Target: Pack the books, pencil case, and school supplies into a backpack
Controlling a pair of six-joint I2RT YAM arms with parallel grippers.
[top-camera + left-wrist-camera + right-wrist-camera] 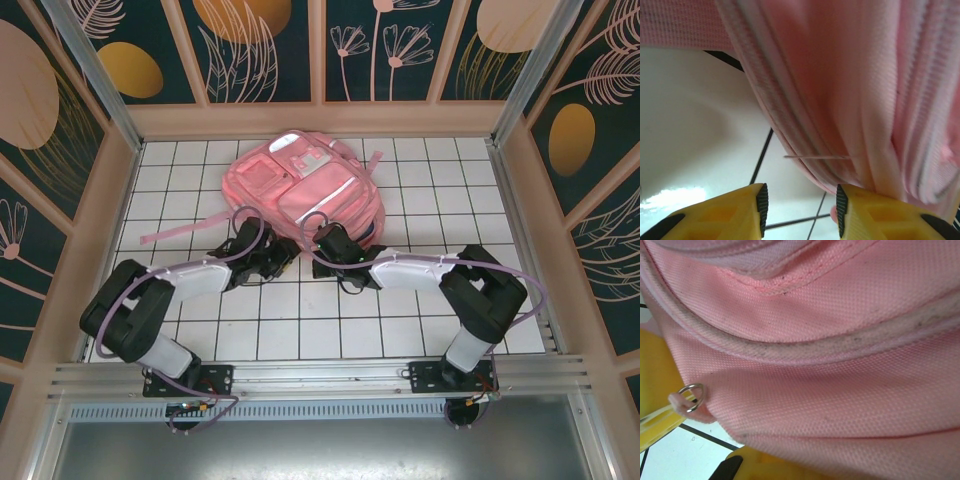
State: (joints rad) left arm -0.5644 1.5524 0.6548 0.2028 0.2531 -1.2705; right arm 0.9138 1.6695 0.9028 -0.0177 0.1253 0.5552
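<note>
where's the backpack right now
In the top view the backpack lies on the far middle of the white tiled table, with the left gripper and the right gripper at its near edge.

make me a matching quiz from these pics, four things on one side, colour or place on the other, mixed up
1 backpack
2 left fingers
3 metal ring
4 long strap

a yellow
b silver, at a fabric edge
c large, pink, pockets facing up
d flat on the tiles, left of the backpack

Pairs: 1-c, 2-a, 3-b, 4-d
</note>
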